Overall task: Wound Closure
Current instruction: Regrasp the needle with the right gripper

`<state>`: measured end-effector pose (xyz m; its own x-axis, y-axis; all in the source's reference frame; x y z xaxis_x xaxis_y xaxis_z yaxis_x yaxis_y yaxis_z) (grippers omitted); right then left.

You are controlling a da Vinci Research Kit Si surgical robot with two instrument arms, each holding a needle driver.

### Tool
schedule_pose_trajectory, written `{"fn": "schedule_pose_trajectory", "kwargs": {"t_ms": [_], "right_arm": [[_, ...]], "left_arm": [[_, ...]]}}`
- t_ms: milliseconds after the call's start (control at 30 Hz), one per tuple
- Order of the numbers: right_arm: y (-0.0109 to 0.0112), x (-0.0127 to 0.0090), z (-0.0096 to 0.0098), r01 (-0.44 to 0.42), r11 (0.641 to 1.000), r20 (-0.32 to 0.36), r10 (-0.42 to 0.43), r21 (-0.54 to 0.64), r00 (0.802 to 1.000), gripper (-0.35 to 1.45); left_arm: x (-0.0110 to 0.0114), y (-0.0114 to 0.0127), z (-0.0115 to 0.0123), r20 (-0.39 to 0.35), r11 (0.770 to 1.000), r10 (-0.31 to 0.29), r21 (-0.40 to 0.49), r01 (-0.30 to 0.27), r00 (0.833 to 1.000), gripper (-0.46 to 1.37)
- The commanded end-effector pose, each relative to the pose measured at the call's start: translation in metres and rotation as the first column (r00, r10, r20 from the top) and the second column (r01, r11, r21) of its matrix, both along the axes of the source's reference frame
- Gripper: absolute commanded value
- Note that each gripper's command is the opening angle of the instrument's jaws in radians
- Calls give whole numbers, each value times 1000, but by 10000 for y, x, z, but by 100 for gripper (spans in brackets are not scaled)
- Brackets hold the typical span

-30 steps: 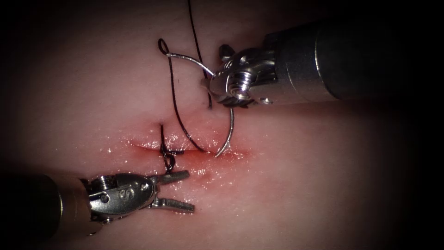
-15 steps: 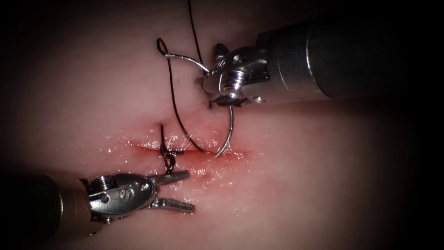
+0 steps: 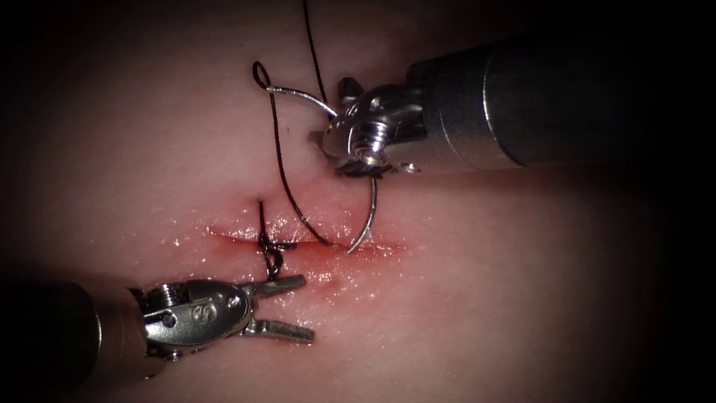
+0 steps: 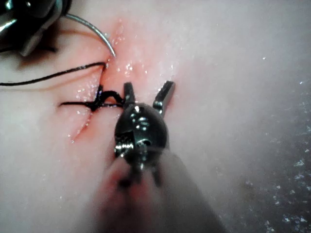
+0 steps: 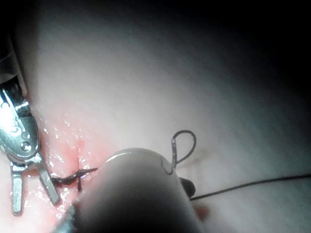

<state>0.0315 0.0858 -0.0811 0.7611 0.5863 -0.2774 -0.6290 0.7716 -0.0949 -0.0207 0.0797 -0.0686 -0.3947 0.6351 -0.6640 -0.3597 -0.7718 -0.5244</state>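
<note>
The curved needle [image 3: 371, 213] lies above the cut [image 3: 313, 242] in the tissue [image 3: 485, 283], and its tip touches the cut right of the knotted stitch [image 3: 268, 245]. My right tool [image 3: 333, 113] is open around the needle near the middle of its curve. Dark thread [image 3: 282, 160] runs from the needle's looped tail down into the cut. My left tool [image 3: 307, 307] stands open below the cut, just under the knot, and holds nothing. In the left wrist view the left tool [image 4: 148, 92] sits beside the knot [image 4: 99, 99], with the needle [image 4: 99, 34] beyond.
A second strand of thread [image 3: 313, 52] runs in from the top and passes behind the right tool. Red fluid [image 3: 328, 261] wets the tissue along the cut. In the right wrist view the thread loop [image 5: 183, 144] and the left tool [image 5: 19, 141] show.
My right tool has shifted slightly left along the needle and its jaws are still open. The needle, the thread and the left tool have not moved.
</note>
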Motion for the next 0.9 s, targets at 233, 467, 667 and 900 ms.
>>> {"fn": "schedule_pose_trajectory", "kwargs": {"t_ms": [233, 467, 667, 900], "right_arm": [[-3, -1, 0, 54, 998, -69, -51, 38, 996, -35], [-6, -1, -7, 92, 996, -97, -93, -15, 991, -35], [9, -5, -26, 201, 974, -101, -211, -102, 972, -35], [23, -3, -58, 254, 942, -158, -291, -217, 944, -35]], "left_arm": [[0, 0, 0, -1, 1000, -1, 0, 1, 1000, 48], [0, 0, 0, -1, 1000, -1, 0, 1, 1000, 49], [0, 0, 0, -1, 1000, -1, 0, 1, 1000, 49], [-1, 0, 0, -2, 1000, -2, -1, 2, 1000, 48]]}}
